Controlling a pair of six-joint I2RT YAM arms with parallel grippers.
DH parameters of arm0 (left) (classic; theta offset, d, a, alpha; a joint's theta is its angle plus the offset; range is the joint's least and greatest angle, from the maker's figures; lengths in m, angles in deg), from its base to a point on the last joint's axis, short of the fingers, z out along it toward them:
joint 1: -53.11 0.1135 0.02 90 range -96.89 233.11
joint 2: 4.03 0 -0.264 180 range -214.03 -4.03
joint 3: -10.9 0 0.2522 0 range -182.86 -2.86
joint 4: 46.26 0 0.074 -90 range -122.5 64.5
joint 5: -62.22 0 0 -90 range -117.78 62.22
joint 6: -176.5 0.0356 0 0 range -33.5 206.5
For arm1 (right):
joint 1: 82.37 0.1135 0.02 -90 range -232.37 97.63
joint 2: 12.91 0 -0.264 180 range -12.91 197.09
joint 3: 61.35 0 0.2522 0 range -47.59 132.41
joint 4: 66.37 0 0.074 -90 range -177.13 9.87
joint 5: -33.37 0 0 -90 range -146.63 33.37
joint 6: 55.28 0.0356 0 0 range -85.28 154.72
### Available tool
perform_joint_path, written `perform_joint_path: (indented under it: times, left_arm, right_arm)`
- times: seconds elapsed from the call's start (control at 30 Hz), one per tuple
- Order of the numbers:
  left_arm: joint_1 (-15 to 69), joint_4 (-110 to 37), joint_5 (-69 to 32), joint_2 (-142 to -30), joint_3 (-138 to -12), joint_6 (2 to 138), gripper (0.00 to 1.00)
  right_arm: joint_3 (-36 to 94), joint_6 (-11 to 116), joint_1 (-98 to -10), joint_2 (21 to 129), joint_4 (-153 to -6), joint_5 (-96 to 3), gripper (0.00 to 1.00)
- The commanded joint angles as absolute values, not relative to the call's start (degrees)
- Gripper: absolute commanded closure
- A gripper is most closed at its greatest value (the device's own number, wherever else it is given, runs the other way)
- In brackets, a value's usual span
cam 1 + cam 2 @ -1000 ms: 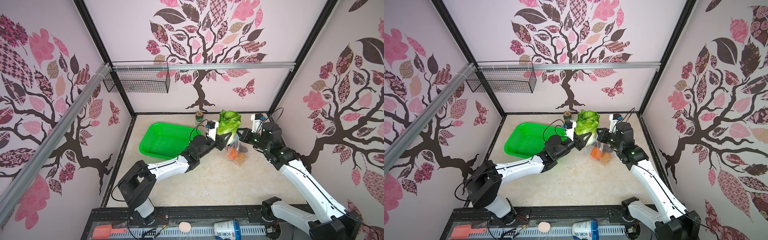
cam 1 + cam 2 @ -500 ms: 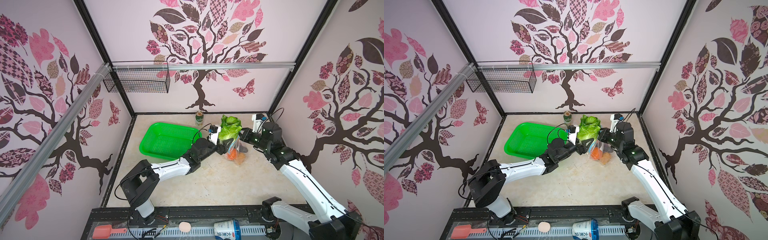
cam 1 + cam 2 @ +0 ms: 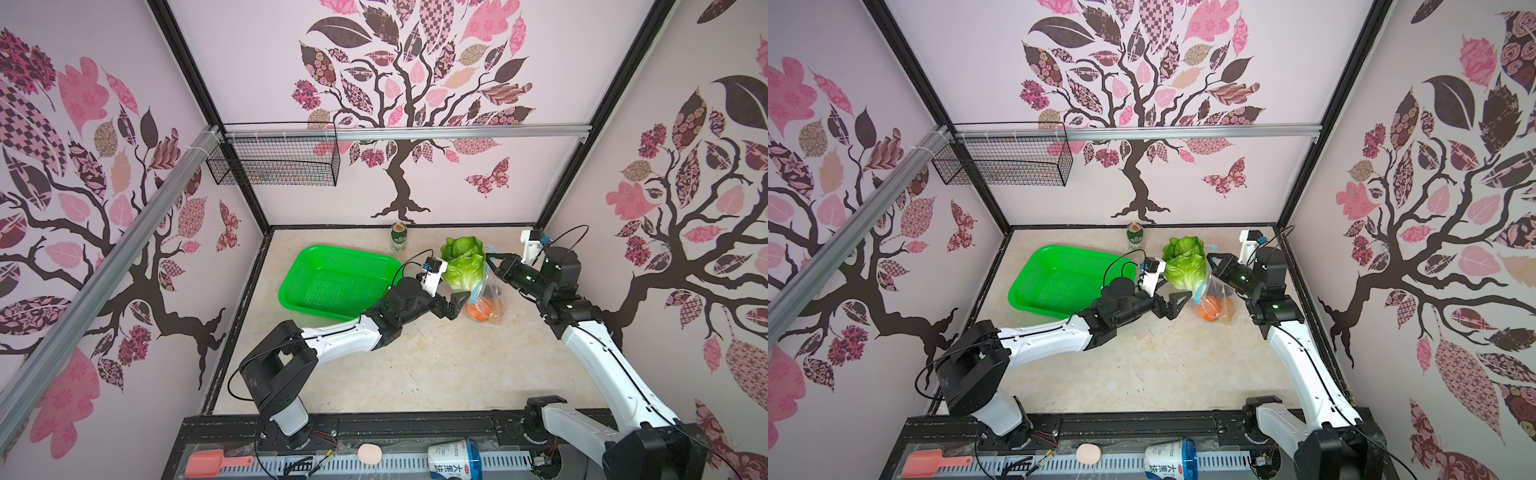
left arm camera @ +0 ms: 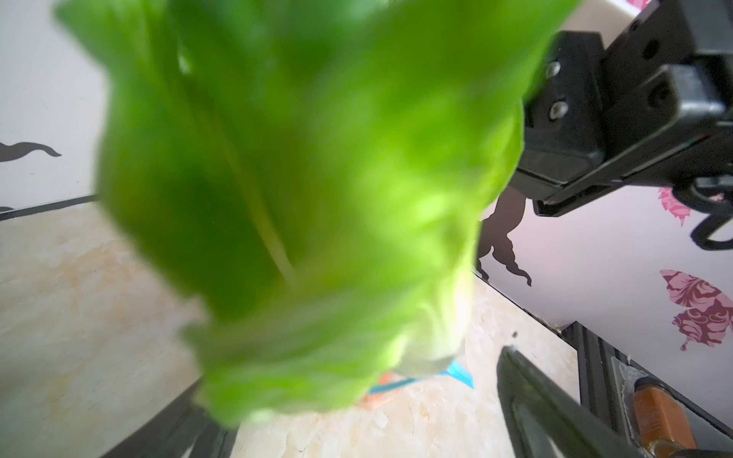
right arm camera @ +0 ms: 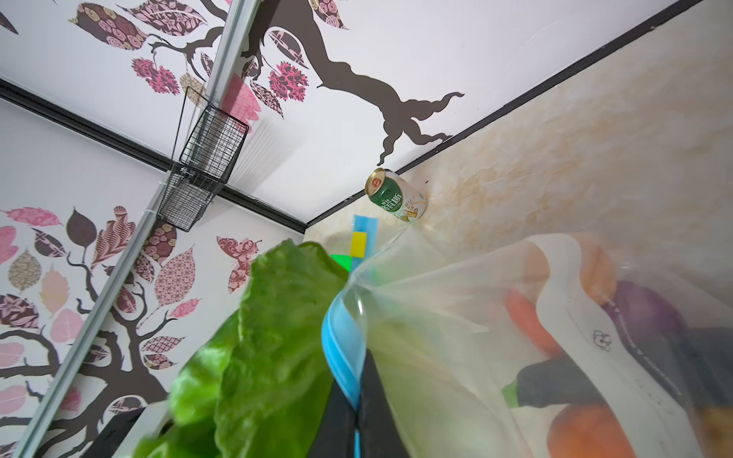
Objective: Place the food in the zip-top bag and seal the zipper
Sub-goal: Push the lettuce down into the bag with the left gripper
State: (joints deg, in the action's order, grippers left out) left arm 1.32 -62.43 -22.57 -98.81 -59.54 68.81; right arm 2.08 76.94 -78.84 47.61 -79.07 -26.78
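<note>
In both top views, the napa cabbage [image 3: 463, 266] is seen stem-down at the mouth of the zip-top bag [image 3: 489, 293], beside the wide-open, empty left gripper [image 3: 457, 302]. In the left wrist view, the cabbage is blurred. In the right wrist view, the zipper [image 5: 342, 357] is pinched by the closed right gripper [image 5: 357, 404]. The limp, slippery bag is judged best held there, and the bulky cabbage by its firm base.
</note>
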Motion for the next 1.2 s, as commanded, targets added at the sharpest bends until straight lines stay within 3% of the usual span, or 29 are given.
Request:
perform_joint_path:
  times: [0.0,0.53,0.83,1.1,1.17]
  left_arm:
    - [1.08,-60.50,-22.08,-98.39,-62.94,69.78,0.01]
    - [2.37,-59.52,-22.16,-105.60,-70.60,69.92,0.01]
    - [5.69,-61.42,-23.85,-108.21,-74.40,60.37,0.02]
    - [5.74,-60.37,-21.53,-110.89,-77.91,57.24,0.21]
    - [5.70,-60.20,-20.67,-110.86,-78.06,56.86,0.31]
  right_arm:
    - [2.42,79.65,-79.55,48.61,-72.22,-19.74,1.00]
    - [1.02,80.87,-79.73,49.43,-69.41,-14.66,1.00]
    - [0.60,80.08,-79.08,49.32,-69.76,-14.44,1.00]
    - [0.26,78.94,-78.44,49.06,-69.85,-14.25,1.00]
    - [0.42,78.86,-78.27,49.22,-69.85,-14.43,1.00]
